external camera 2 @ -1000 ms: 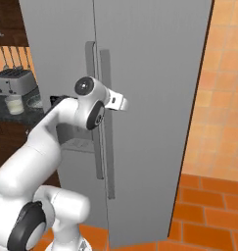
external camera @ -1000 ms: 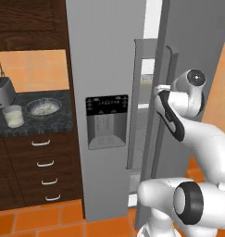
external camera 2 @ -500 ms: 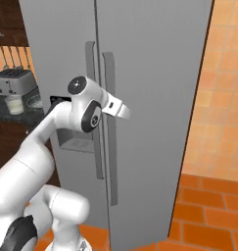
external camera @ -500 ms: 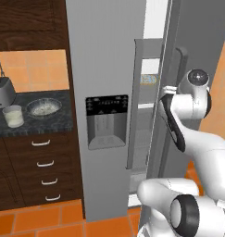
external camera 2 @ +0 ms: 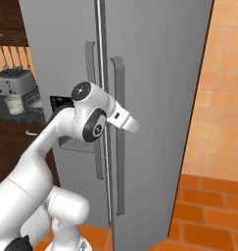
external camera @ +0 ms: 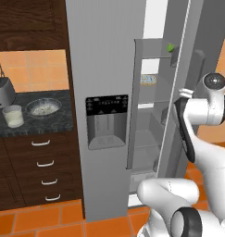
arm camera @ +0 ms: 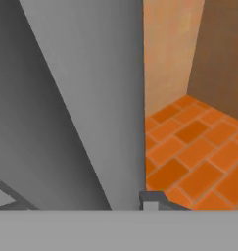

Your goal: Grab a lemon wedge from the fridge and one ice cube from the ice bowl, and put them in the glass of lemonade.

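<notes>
Kitchen, fridge [external camera: 109, 69] upright, right door ajar, hand [external camera 2: 130, 123] grip unclear

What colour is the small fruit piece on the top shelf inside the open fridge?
Yellow-green; the lemon wedge shows best in the left base view.

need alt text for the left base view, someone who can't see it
The grey fridge has its right door swung open, showing shelves with a small green lemon wedge up high. The white robot arm reaches toward the door; left, a glass of lemonade and ice bowl sit on the dark counter.
</notes>
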Available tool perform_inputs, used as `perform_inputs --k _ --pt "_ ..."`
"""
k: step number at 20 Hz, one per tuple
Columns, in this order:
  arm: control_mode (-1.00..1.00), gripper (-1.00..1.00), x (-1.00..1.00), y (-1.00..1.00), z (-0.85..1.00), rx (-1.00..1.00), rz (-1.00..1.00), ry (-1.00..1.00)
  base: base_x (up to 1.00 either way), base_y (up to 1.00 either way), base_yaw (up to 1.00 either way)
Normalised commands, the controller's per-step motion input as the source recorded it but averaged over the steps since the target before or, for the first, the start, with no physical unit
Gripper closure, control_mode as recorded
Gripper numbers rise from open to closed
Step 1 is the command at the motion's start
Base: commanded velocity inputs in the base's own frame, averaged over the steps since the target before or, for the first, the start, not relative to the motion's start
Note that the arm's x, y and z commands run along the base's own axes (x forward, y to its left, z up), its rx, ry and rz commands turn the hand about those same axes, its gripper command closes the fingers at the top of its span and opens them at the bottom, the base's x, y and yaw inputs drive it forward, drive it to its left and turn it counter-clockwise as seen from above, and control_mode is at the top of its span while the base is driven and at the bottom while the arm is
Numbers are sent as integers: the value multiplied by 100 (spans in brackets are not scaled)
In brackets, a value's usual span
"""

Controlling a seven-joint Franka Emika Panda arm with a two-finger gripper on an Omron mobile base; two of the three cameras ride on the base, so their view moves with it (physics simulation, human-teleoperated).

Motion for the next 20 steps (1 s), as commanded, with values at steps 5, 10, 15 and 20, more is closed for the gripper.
perform_inputs --k 5,10,15,20 --pt "-100 -100 -93 13 88 3 0 -1 0 0 0" --pt "-100 -100 -37 86 94 -7 0 0 0 0 0" --pt "-100 -100 51 92 13 -23 -1 15 0 0 0" --pt "-100 -100 100 34 -12 -33 -10 29 0 0 0"
